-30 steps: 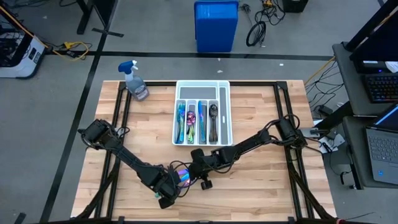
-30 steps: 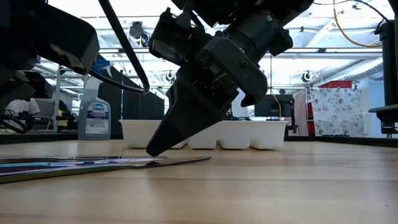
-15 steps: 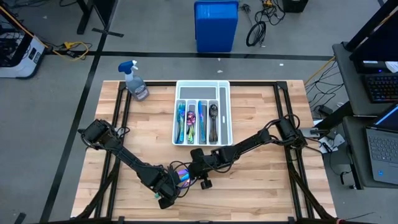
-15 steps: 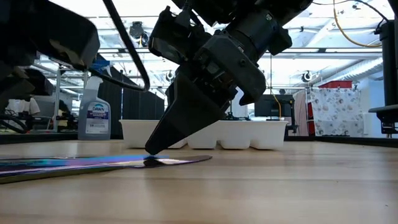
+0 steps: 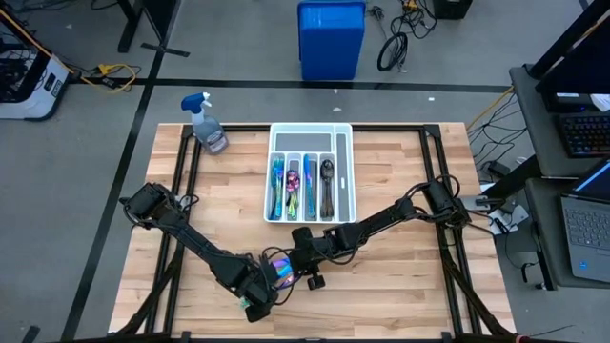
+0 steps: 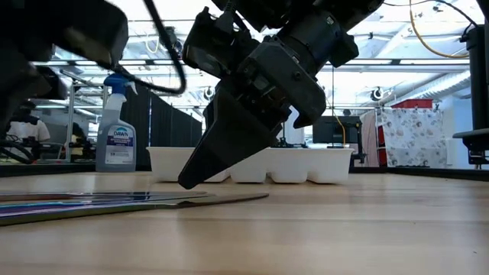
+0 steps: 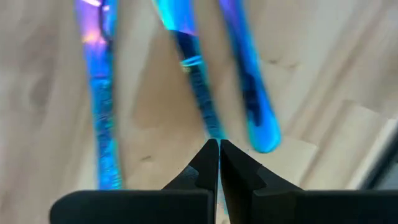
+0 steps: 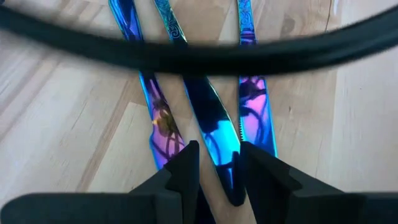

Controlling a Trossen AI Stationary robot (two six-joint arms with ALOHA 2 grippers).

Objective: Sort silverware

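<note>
Iridescent blue metal knives (image 8: 214,134) lie flat on wooden table (image 5: 400,286), near white compartmented tray (image 5: 347,171). We see right gripper (image 8: 216,165) spread astride middle knife; left gripper (image 7: 218,155) pressed together nearby.

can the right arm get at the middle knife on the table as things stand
Probably yes. The right gripper is open, its fingers straddling the tip of the middle knife, which lies flat on the table with its blade touching or nearly touching the knife beside it. Nothing visibly blocks it; the shut left gripper is at the handle ends.
</note>
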